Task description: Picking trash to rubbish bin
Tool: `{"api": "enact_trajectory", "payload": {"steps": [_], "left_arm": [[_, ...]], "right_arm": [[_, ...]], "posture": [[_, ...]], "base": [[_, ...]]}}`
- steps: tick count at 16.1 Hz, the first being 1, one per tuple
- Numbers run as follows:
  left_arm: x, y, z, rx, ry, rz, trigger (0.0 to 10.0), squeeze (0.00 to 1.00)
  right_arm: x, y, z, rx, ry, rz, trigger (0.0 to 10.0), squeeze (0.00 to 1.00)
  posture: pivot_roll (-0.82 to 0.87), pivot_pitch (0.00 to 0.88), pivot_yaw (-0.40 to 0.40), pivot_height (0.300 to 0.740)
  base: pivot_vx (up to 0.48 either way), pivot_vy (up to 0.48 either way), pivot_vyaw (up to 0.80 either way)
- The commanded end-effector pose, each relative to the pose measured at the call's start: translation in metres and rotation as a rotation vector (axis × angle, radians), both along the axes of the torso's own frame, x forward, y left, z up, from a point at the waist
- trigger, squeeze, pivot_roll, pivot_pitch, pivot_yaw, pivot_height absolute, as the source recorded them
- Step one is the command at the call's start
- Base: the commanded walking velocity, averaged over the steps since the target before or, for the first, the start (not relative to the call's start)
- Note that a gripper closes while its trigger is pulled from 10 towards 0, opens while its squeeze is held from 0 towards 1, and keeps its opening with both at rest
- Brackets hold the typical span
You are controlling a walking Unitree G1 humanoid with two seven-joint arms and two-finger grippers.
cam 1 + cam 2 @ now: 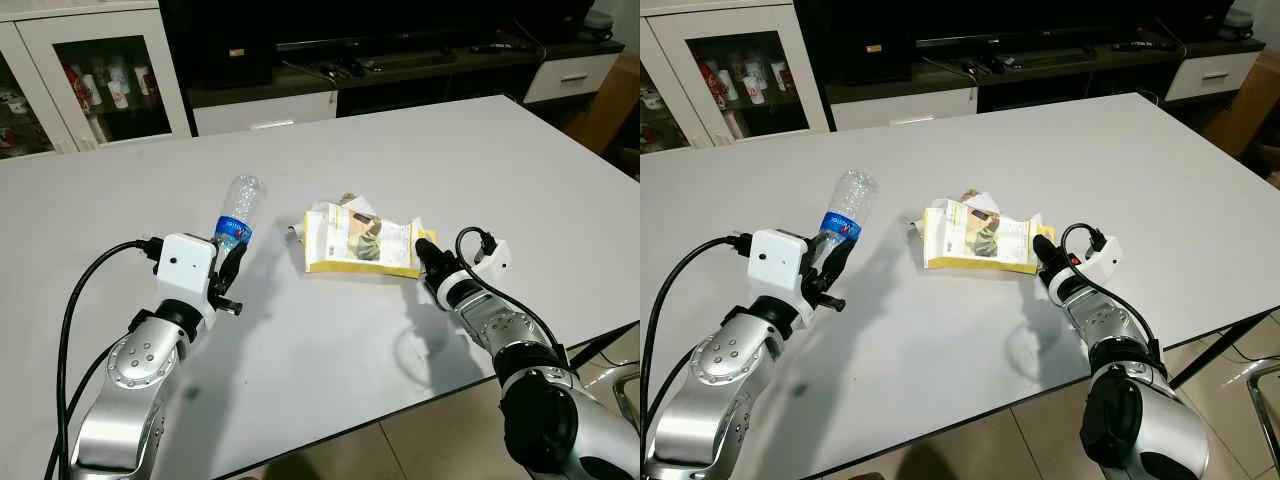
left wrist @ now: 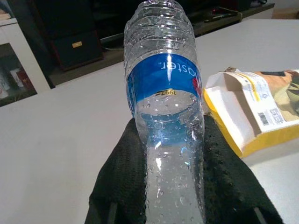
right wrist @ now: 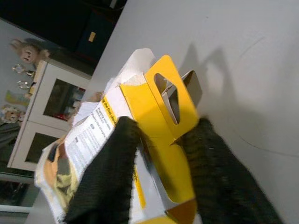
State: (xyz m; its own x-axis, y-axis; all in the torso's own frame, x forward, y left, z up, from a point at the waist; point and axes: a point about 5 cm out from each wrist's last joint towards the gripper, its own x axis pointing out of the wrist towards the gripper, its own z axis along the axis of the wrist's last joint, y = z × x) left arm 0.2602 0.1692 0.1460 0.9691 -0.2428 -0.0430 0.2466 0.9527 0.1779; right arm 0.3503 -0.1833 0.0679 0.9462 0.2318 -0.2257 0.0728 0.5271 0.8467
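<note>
Bottle (image 2: pixel 161 98): clear ribbed plastic, droplets inside, glossy blue label. Box (image 1: pixel 360 242): crumpled printed yellow-white cardboard. Table (image 1: pixel 480 160) smooth matt white; gripper fingers (image 2: pixel 124 177) rough black textured.

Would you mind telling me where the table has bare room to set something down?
The table is bare along its far edge and right side, and at the far left. It is crowded in the middle, where the left hand holds the bottle and the right hand grips the yellow box.
</note>
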Motion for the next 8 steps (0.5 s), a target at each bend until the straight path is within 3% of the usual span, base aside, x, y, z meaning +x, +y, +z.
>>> {"api": "enact_trajectory", "payload": {"steps": [1,8], "left_arm": [[0.0017,-0.001,0.0005,0.002,-0.005,0.0,10.0,0.0],[-0.0003,-0.0006,-0.0018,0.002,0.005,0.002,10.0,0.0]], "right_arm": [[0.0013,-0.0019,0.003,0.013,-0.018,-0.005,0.0,0.0],[0.0007,-0.0003,0.0047,0.045,-0.059,0.017,0.0,0.0]], "posture": [[0.11,0.0,-0.022,0.74],[0.12,0.0,-0.024,0.74]], "base": [[0.0,0.0,0.0],[0.0,0.0,0.0]]}}
